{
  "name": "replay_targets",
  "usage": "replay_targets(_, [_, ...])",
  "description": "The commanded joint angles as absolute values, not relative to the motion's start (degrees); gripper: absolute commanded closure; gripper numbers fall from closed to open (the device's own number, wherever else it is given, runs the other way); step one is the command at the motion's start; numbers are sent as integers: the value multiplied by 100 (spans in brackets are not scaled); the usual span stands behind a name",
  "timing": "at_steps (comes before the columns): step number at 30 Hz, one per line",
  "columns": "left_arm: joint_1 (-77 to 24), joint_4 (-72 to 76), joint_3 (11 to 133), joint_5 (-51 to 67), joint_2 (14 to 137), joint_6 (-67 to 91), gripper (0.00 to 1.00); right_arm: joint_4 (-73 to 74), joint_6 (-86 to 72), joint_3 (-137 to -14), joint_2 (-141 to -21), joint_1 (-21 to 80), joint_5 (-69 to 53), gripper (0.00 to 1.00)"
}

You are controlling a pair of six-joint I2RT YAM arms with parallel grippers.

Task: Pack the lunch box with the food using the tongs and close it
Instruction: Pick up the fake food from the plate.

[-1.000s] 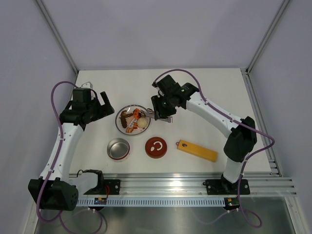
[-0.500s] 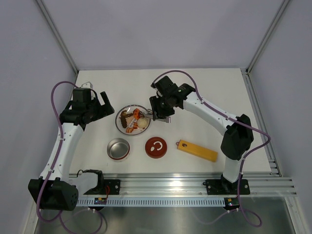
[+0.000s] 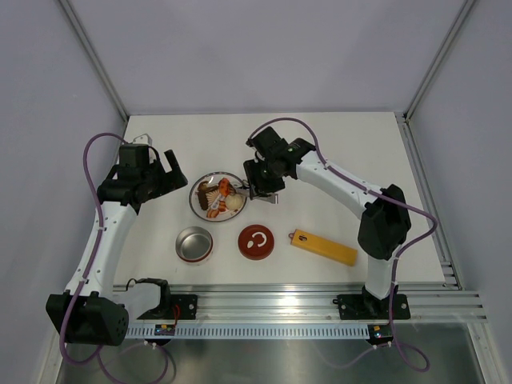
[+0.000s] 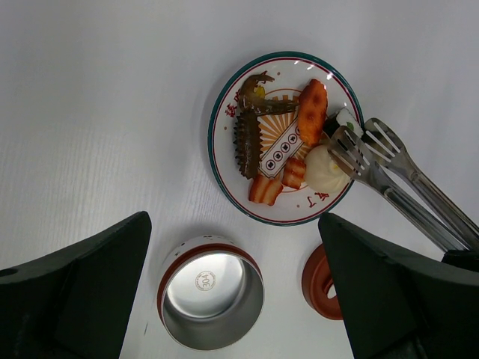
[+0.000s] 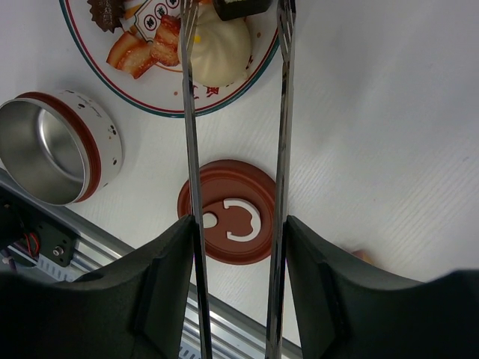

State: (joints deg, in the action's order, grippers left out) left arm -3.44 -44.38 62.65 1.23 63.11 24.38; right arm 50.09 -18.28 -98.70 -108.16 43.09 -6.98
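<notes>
Lunch box, a small round steel container with a speckled white outside and a red-brown band, stands open and empty on the tabletop. It sits on the near side of the flat patterned plate, with its dark-red round lid lying beside it. The right gripper grasps the slim silver tongs, whose tips are spread at the plate's edge about the dark-wrapped sushi roll. The left gripper hangs spread wide and empty, left of the plate. The step in hand appears to be picking up the sushi roll. The tips should straddle its widest part, clear of the brown-orange slices. A gentle squeeze suits this soft, round piece, which could slip or squash, followed by a straight lift before crossing to the container.
</notes>
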Motion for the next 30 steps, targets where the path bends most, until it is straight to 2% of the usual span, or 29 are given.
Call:
replay_targets(1, [-360, -4351, 6486, 26, 6319, 2364, 1, 4746, -1890, -10099, -10881, 4359, -650, 42])
replay_targets(14, [-369, -4351, 6495, 26, 6328, 2364, 1, 4667, -1872, -10248, -11057, 4359, -729, 42])
replay_targets(19, [-369, -4359, 6460, 26, 6328, 2355, 1, 4641, -1854, -10195, -10978, 4359, -765, 54])
replay_targets(23, [-360, -4359, 6460, 26, 6319, 2356, 1, 4650, -1811, -10186, -10881, 4359, -773, 68])
replay_targets(30, [-369, -4368, 6469, 26, 6293, 2347, 1, 4702, -1732, -10248, -10635, 4368, -809, 74])
